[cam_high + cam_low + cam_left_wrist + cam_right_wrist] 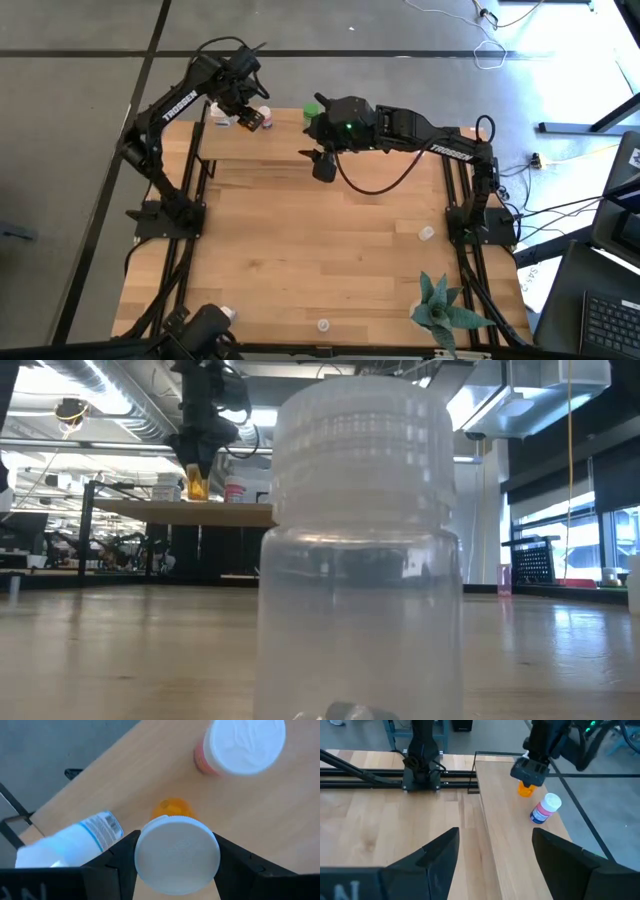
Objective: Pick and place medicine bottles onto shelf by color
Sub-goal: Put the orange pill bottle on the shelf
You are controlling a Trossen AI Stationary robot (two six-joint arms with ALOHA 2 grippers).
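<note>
An orange medicine bottle [172, 809] with a white cap is upright over the far left end of the shelf [510, 835], with my left gripper [177, 862] shut on it. Whether its base touches the shelf I cannot tell. A pink medicine bottle [546, 809] stands on its base on the shelf beside it. On the orange bottle's other side a white bottle [75, 842] with a blue label lies on its side. My right gripper [495, 855] hangs open above the shelf's near edge, with nothing between its fingers. My left gripper pinches the orange bottle's white cap [177, 855] between its two fingers, one on each side of the cap. The fingers come from above, pointing steeply down. The bottle hangs upright below them, its orange body [525, 790] showing under the gripper.
A clear bottle [355, 540] stands on the table right in front of the low camera; two more [427, 233] [323, 324] stand on the table's near half. A green plant [440, 305] is at the near right corner. A green thing [313, 110] sits on the shelf by the right arm.
</note>
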